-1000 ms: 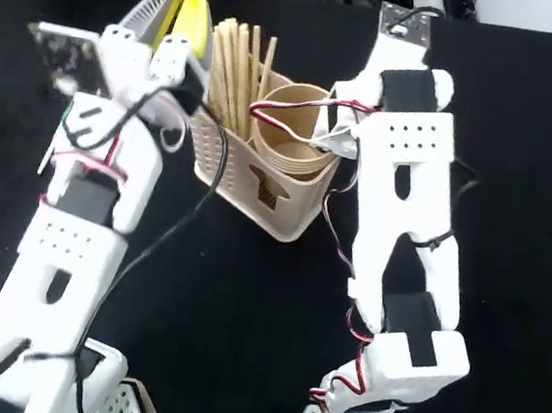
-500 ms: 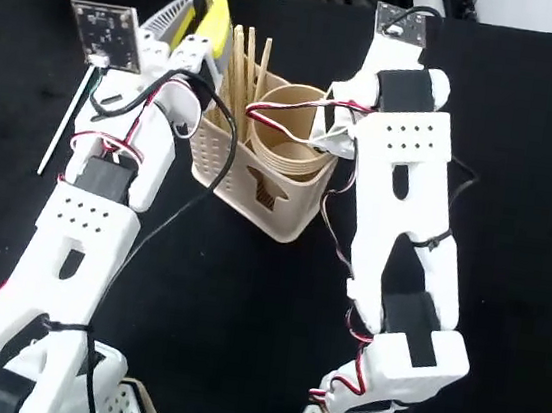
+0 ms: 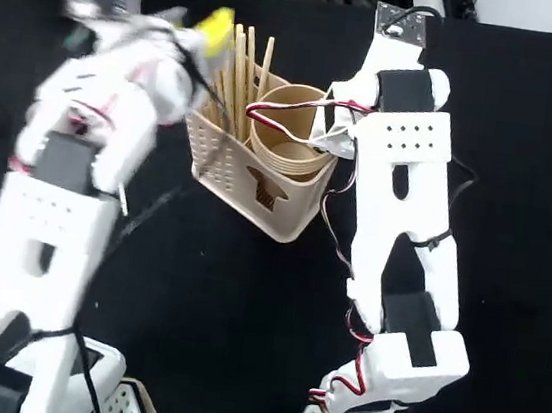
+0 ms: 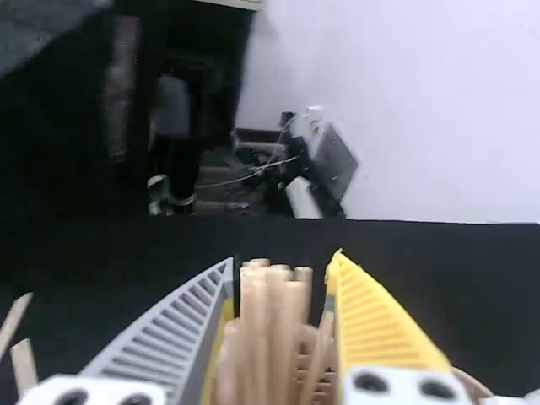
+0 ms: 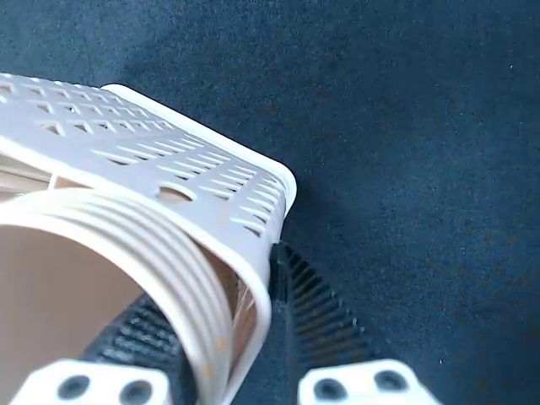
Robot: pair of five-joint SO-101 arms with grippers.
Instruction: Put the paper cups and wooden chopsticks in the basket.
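A beige basket (image 3: 258, 189) stands mid-table on the black cloth. It holds a stack of paper cups (image 3: 290, 133) and a bundle of upright wooden chopsticks (image 3: 242, 71). My left gripper (image 3: 212, 32) is at the chopsticks' tops, open, its grey and yellow fingers either side of the bundle (image 4: 270, 321). My right gripper (image 3: 330, 138) sits at the basket's right corner. There its black fingers (image 5: 321, 312) clasp the basket wall (image 5: 152, 156) beside the cups' rims (image 5: 169, 270).
Two pale stick ends (image 4: 23, 364) lie on the cloth off to one side of the left gripper. Both white arms stretch from the near edge toward the basket. Cables and equipment sit past the table's far edge.
The left arm moved down and turned, bringing its gripper from beside the basket onto the chopstick tops. A loose chopstick seen at the left 0.5 s ago is now behind that arm. The right arm kept still.
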